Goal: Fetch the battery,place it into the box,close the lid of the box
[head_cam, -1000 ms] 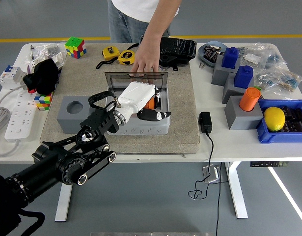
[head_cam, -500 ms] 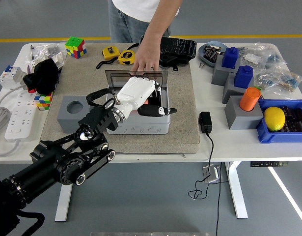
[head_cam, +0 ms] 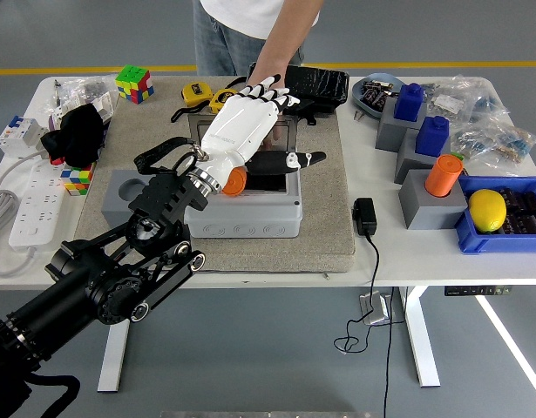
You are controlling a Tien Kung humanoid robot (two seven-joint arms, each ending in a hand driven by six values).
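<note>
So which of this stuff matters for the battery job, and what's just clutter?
In play: left hand, orange battery, grey box, box lid, person's hand at the lid.
Clutter: Rubik's cube, tape measures, lemon, power strip.

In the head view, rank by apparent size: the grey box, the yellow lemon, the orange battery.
1. Grey box
2. Yellow lemon
3. Orange battery, though the left hand hides part of it, so its full size is unsure.

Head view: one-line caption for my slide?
Left hand open above the grey box, orange battery inside; a person's hand behind the raised lid.
</note>
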